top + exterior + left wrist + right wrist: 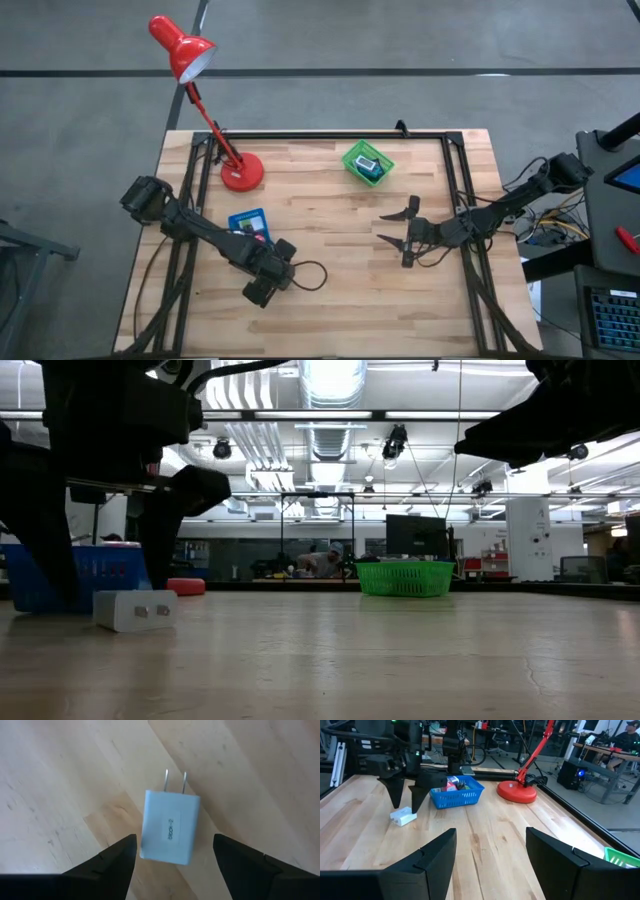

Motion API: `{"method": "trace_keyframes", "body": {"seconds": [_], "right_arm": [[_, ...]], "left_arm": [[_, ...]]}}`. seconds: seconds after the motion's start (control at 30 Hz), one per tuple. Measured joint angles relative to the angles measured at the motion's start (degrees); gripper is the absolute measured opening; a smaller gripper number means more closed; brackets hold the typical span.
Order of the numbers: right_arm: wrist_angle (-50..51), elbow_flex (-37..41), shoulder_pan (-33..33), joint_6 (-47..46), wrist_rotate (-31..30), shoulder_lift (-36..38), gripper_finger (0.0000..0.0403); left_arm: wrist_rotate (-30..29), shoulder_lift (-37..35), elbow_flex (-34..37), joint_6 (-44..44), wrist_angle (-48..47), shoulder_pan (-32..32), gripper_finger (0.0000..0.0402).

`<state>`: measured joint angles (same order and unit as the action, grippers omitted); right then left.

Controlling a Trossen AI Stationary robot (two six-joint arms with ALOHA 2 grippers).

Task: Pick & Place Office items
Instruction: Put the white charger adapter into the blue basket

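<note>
Office items fill the blue tray.

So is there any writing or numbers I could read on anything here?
White plug adapter lying on the table: a small printed label on its face, printed sideways and ending in "-2".
Blue tray, green basket, red lamp: no writing shows.
Nothing else carries readable text.

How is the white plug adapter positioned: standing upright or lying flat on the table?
Lying flat. The white plug adapter rests on its broad face on the wooden table, prongs pointing along the surface, between the open fingers of the left end effector.
</note>
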<state>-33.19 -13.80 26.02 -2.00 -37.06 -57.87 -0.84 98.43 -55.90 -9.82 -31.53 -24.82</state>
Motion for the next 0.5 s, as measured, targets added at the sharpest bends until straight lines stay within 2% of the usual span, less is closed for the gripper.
{"method": "trace_keyframes", "body": {"seconds": [0.5], "right_arm": [[0.0,0.0,0.0,0.0,0.0,0.0,0.0231]], "left_arm": [[0.0,0.0,2.7,0.2,4.3,0.6,0.0265]]}}
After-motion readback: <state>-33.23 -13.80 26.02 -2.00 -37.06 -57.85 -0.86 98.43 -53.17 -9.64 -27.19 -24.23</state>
